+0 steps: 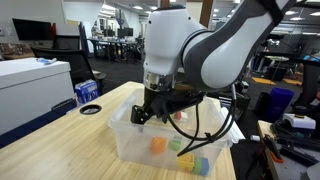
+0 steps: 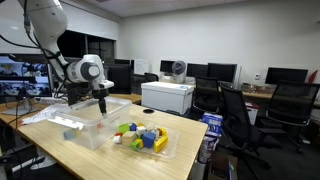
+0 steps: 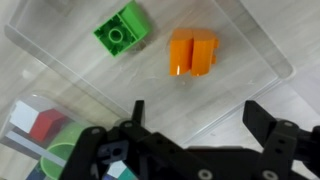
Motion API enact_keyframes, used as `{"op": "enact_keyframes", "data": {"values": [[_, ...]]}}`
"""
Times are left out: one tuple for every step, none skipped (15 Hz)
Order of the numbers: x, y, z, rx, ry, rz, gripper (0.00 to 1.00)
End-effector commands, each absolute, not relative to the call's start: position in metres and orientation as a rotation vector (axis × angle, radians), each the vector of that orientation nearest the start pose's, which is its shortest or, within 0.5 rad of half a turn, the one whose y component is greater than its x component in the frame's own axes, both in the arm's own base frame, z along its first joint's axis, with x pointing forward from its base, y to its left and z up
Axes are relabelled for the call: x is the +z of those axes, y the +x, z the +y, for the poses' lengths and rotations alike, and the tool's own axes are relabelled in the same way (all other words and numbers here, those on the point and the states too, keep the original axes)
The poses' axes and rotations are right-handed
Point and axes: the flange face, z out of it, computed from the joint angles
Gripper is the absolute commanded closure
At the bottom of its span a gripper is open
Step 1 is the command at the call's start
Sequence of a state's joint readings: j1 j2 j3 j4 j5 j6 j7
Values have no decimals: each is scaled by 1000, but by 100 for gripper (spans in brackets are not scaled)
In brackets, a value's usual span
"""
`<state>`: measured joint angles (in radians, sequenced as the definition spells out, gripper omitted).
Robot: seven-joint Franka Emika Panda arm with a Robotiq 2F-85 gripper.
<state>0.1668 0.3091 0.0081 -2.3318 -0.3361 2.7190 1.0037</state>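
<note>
Hovering just above a clear plastic bin [image 3: 150, 85], the gripper [image 3: 193, 108] has its two black fingers [image 3: 262, 118] spread wide with nothing between them and nothing touched. Straight ahead of that gap in the wrist view, on the bin floor, lies the orange block [image 3: 192, 52], the piece nearest the fingers. It looks like hard moulded plastic, ridged along its length, so it is probably light, stiff and not fragile. Its glossy skin may be somewhat slippery on the smooth floor and could skate away if only one finger reaches it. The best hold appears to be across its two long flat sides, at mid-length, with the pads square to them rather than on the rounded ridges. A little beyond it and well apart sits a green block [image 3: 122, 30] with its hollow underside showing and a round tube inside, equally rigid and light by the look of it. Neither block touches the bin wall, so there seems room for fingers on both sides. Just beside the bin a pile of mixed blocks [image 2: 141, 136] fills a second tray, and both stand on a wooden table [image 1: 50, 150].
</note>
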Motion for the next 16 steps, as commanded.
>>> {"op": "enact_keyframes", "data": {"values": [[197, 519, 99, -247, -3096, 550, 0], [193, 519, 101, -244, -3091, 477, 0], [188, 519, 102, -231, -3074, 401, 0], [183, 519, 106, -205, -3053, 343, 0], [179, 519, 111, -160, -3018, 295, 0], [177, 519, 112, -100, -2990, 288, 0], [173, 519, 112, -28, -2981, 313, 0], [175, 520, 107, 18, -2984, 371, 0], [178, 522, 101, 48, -3004, 410, 0], [183, 525, 96, 70, -3044, 480, 0], [186, 528, 94, 88, -3074, 519, 0], [187, 532, 89, 120, -3099, 575, 0], [186, 535, 88, 173, -3115, 638, 0], [186, 538, 88, 275, -3122, 709, 9], [186, 538, 90, 362, -3124, 743, 22], [186, 538, 94, 465, -3121, 765, 6]]}}
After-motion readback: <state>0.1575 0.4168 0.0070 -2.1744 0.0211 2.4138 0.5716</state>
